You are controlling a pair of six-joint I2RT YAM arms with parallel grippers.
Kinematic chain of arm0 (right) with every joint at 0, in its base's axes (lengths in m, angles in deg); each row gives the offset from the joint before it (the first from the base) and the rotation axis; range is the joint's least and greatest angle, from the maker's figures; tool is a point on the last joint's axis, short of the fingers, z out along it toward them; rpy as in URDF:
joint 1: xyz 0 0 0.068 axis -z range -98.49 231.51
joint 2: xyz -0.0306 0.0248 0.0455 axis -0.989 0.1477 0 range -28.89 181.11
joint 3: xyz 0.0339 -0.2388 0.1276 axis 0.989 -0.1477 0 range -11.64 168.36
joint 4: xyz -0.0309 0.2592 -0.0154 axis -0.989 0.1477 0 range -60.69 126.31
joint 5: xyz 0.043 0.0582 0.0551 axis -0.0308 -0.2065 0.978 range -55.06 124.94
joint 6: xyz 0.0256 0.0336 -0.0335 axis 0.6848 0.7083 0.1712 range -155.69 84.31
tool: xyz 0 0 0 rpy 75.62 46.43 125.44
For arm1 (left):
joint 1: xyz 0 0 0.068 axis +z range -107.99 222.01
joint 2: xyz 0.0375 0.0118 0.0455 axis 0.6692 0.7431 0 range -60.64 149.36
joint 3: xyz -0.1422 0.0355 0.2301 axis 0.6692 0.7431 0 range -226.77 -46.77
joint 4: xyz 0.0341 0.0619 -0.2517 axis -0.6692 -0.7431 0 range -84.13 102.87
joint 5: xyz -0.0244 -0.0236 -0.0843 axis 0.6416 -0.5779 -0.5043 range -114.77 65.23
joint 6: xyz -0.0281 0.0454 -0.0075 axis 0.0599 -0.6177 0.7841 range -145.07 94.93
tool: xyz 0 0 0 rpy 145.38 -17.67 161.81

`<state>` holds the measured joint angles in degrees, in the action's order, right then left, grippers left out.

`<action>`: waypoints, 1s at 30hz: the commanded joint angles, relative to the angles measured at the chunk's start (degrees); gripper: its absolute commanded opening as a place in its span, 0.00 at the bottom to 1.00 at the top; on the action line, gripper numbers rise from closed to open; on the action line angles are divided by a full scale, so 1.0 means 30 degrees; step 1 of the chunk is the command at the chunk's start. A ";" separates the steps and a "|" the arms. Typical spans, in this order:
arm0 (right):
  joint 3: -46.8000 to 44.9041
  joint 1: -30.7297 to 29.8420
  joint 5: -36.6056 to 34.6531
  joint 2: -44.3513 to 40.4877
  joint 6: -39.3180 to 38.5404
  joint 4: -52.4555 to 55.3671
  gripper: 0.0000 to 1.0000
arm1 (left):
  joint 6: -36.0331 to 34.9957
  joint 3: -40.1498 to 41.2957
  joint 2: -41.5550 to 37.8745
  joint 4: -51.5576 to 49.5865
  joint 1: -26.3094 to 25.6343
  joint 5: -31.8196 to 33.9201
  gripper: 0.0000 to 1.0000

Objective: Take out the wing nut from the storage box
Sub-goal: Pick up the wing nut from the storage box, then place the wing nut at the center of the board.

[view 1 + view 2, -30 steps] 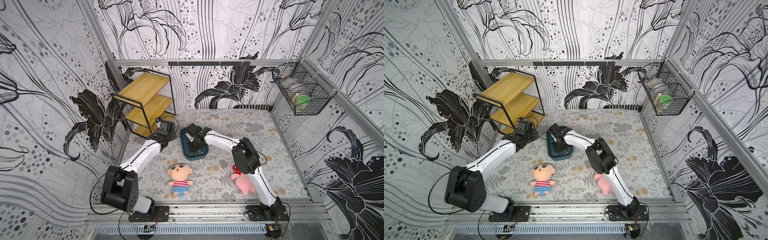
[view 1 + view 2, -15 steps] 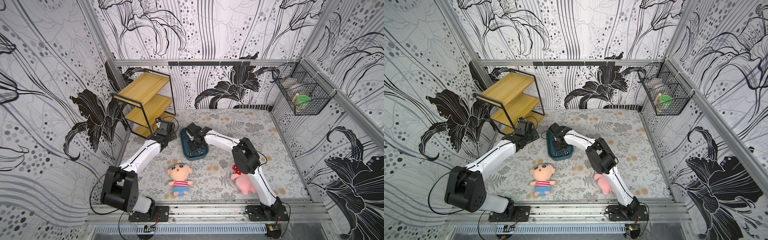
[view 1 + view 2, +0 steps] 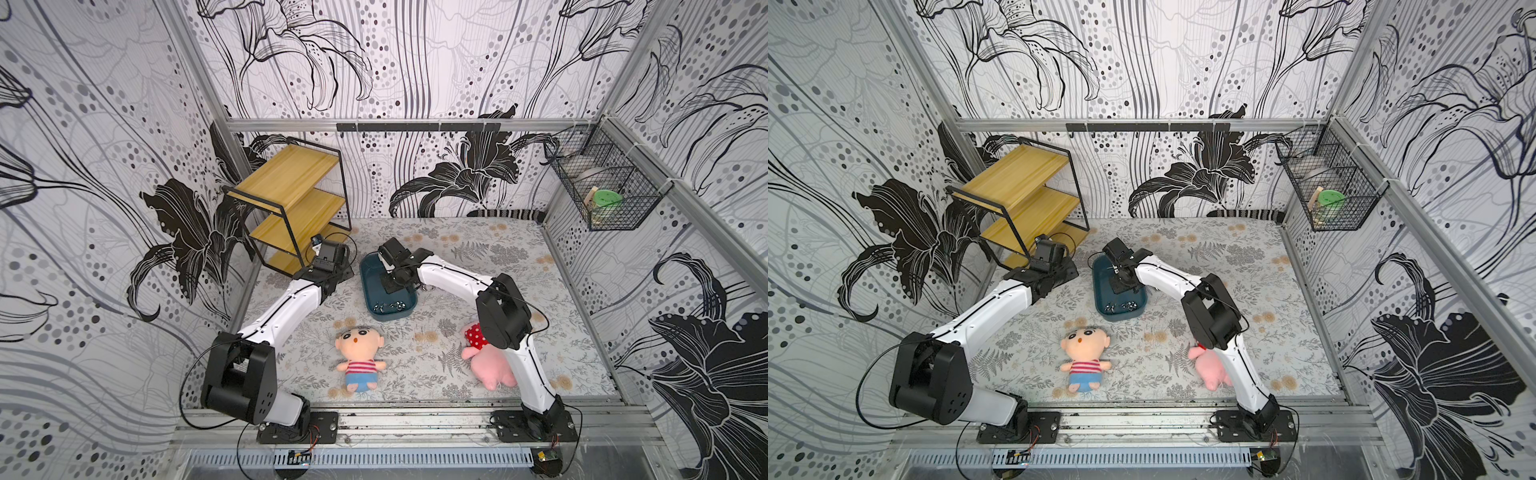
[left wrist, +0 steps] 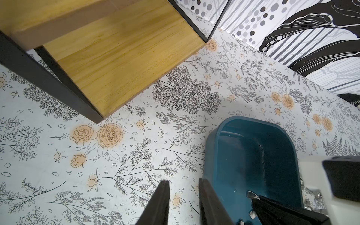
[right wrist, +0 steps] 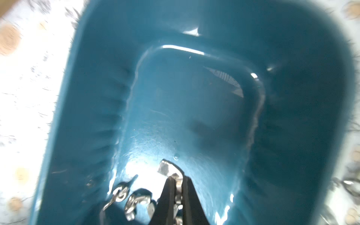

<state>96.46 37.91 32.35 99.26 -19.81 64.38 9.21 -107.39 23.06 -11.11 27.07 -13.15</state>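
The right claw point(image 5: 177, 180) has just closed, pinching a wing nut point(image 5: 167, 168) inside the box point(image 5: 87, 97), so lifting it out looks next.

Two plush dolls point(image 3: 359, 357) point(image 3: 490, 365), one storage box point(image 3: 390, 317), one shelf point(image 3: 291, 174), one basket point(image 3: 604, 208).

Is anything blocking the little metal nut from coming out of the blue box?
Nothing visible does. The right end effector is shut on the wing nut inside the storage box, which has no lid. Only the box's low wall has to be cleared. Other loose nuts lie beside it, not on top.
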 commanded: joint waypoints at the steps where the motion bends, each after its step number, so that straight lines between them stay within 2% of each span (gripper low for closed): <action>1: -0.0468 0.0219 0.0191 -0.1361 0.0537 -0.0630 0.04 | 0.0064 0.0186 -0.0442 0.0613 0.0140 0.0228 0.32; 10: -0.2520 0.1085 -0.0234 -0.4079 0.0568 -0.1170 0.04 | 0.0013 -0.0116 -0.0316 0.0584 0.0140 0.0142 0.32; 20: -0.7290 0.2733 -0.0889 -0.6747 0.0448 -0.1694 0.04 | -0.0031 -0.0318 -0.0163 0.0555 0.0120 0.0083 0.32; 30: -0.9936 0.2812 -0.0444 -0.7046 0.0892 -0.2250 0.04 | -0.0064 -0.0610 -0.0024 0.0467 0.0115 0.0028 0.32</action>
<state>67.65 46.66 30.79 79.59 -18.36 58.98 9.19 -107.74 23.06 -11.11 27.07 -13.17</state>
